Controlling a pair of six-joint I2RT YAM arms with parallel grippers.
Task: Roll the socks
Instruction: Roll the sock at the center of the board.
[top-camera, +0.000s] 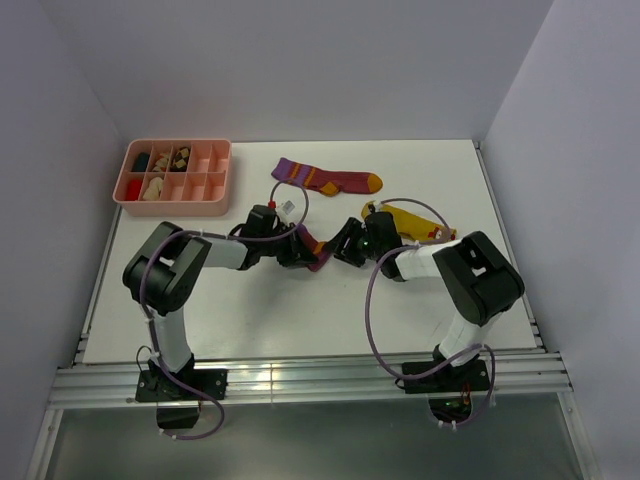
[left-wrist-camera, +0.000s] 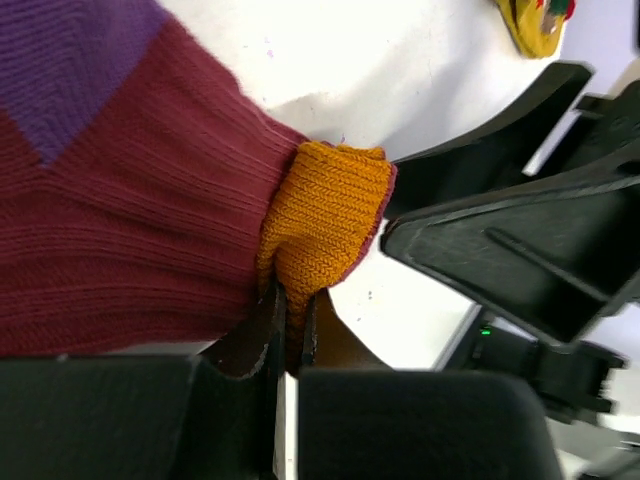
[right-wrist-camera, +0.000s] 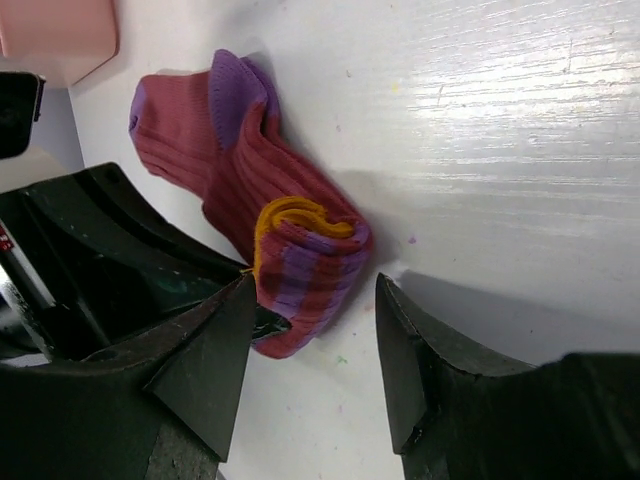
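Note:
A maroon sock (top-camera: 313, 249) with purple stripes lies partly rolled at the table's middle, between both grippers. My left gripper (top-camera: 296, 246) is shut on its orange cuff (left-wrist-camera: 325, 215), which is pinched between the jaws (left-wrist-camera: 288, 305). My right gripper (top-camera: 346, 246) stands open around the rolled end (right-wrist-camera: 300, 262), which lies near one finger (right-wrist-camera: 215, 345) and apart from the other (right-wrist-camera: 410, 350). The sock's purple-toed foot (right-wrist-camera: 232, 92) trails away across the table. A second maroon sock (top-camera: 326, 180) lies flat farther back. A mustard-yellow sock (top-camera: 412, 221) lies behind the right arm.
A pink compartment tray (top-camera: 215, 182) with small items stands at the back left, and its corner (right-wrist-camera: 55, 35) shows in the right wrist view. The right gripper's black fingers (left-wrist-camera: 500, 235) fill the right side of the left wrist view. White walls enclose the table.

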